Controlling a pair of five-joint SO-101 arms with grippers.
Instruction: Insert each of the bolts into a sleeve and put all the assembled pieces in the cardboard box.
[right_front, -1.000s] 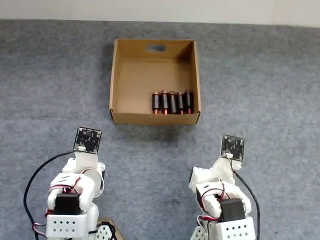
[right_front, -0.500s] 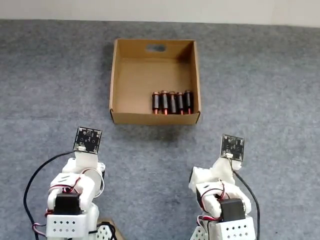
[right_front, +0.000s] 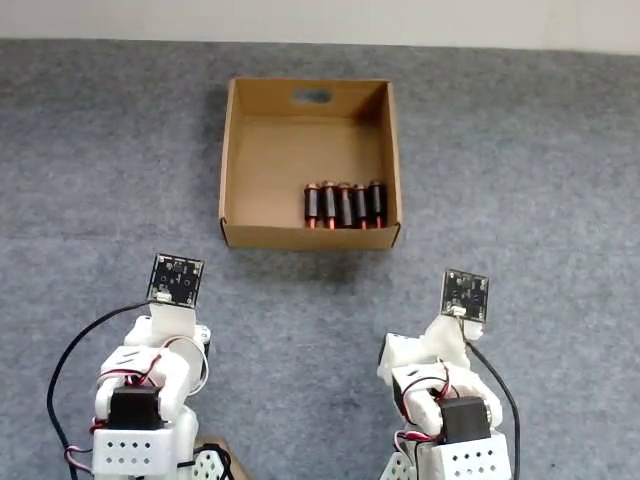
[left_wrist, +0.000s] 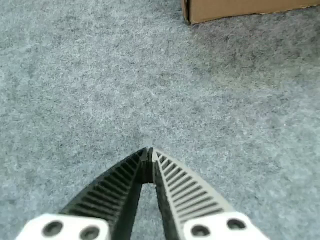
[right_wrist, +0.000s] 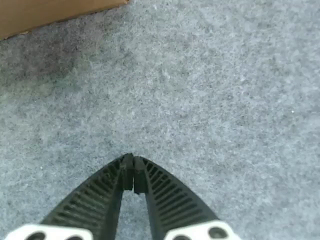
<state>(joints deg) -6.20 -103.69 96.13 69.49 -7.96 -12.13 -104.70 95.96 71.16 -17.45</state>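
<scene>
Five assembled pieces (right_front: 345, 205) side by side in near-right corner of cardboard box (right_front: 310, 237). Closed tip to tip, empty: left gripper (left_wrist: 149, 152) and right gripper (right_wrist: 129, 159), over open grey carpet (right_front: 100, 150), apart from box edge.

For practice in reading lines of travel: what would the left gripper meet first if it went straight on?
Probably the mat: the left gripper, shut, points down at bare mat. If it ran level, its line seems to pass beside the box corner, but depth is unclear.
</scene>
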